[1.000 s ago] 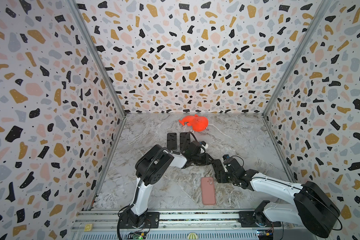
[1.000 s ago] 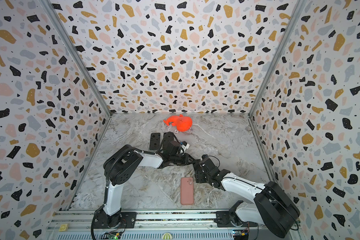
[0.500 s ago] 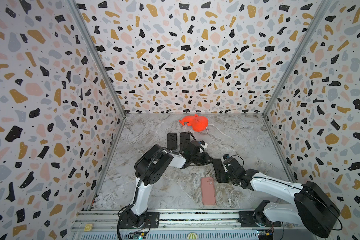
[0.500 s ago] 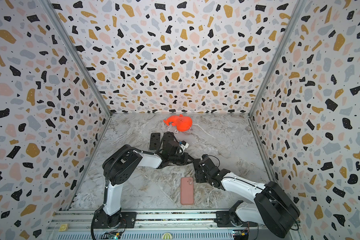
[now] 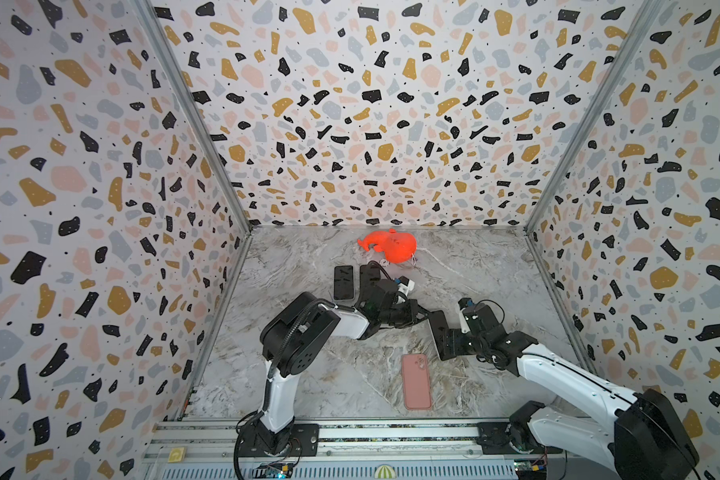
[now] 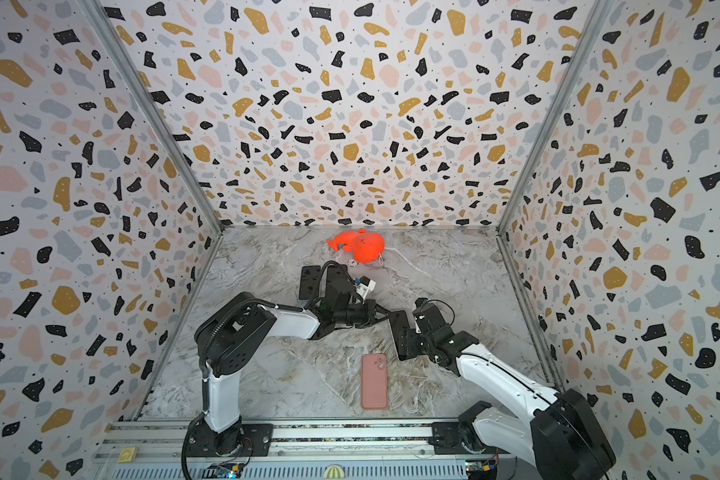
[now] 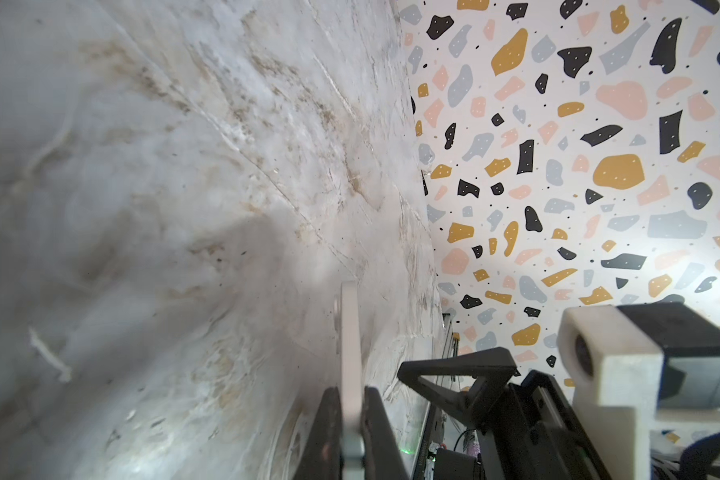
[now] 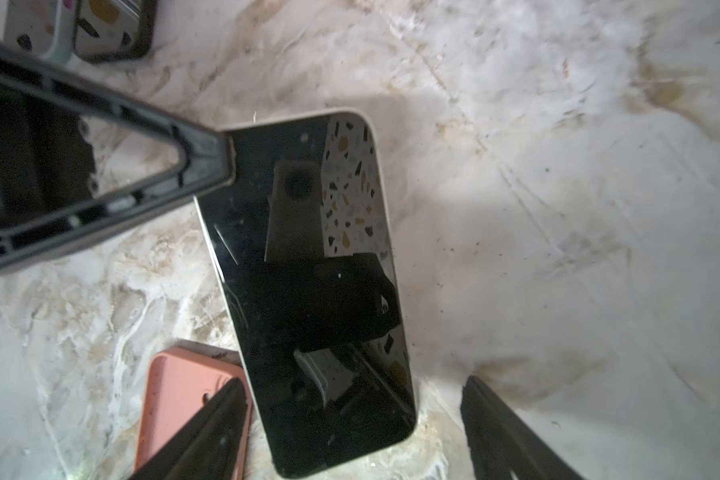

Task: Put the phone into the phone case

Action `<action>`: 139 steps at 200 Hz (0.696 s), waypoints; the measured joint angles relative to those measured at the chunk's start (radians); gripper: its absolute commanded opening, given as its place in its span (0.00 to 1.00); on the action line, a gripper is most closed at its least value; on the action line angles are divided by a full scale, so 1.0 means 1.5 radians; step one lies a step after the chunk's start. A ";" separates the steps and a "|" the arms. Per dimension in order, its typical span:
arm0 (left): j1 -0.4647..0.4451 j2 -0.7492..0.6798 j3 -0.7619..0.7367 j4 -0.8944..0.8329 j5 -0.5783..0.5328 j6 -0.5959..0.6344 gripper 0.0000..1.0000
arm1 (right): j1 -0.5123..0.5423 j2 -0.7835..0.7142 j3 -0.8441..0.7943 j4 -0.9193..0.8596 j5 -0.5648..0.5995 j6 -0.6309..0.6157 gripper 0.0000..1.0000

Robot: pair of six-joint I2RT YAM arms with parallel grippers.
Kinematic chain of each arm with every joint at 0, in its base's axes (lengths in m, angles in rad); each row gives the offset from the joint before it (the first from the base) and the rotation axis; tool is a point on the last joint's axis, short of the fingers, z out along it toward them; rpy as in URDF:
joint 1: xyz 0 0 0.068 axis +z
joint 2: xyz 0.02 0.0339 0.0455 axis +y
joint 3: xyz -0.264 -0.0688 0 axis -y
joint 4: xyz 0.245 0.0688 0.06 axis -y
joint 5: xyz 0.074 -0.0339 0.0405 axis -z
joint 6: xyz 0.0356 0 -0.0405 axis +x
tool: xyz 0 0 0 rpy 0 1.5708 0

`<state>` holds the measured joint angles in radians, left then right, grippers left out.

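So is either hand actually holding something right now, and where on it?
Yes: the left hand pinches the phone by one corner; the right hand is open, holding nothing.

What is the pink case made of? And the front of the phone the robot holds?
The case looks like soft matte silicone or rubber: flat pink, no glare. The front of the phone looks like glossy glass: it gives sharp mirror reflections; its pale rim may be metal.

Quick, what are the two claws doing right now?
The left claw is shut, pinching a corner of the phone.
The right claw is open around the phone's other end, holding nothing.
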<state>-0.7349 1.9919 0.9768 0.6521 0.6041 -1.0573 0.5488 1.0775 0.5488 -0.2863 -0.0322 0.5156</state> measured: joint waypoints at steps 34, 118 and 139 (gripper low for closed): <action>0.004 0.000 -0.022 0.072 -0.008 -0.071 0.00 | -0.026 -0.045 0.002 -0.013 -0.044 0.021 0.83; 0.018 0.000 -0.098 0.299 -0.025 -0.248 0.00 | -0.150 -0.189 -0.080 0.052 -0.205 0.172 0.80; 0.019 0.000 -0.111 0.338 -0.028 -0.273 0.00 | -0.193 -0.204 -0.118 0.077 -0.263 0.209 0.80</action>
<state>-0.7071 1.9919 0.8108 1.1591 0.5625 -1.4666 0.2600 0.7715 0.3717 -0.1711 -0.4274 0.8284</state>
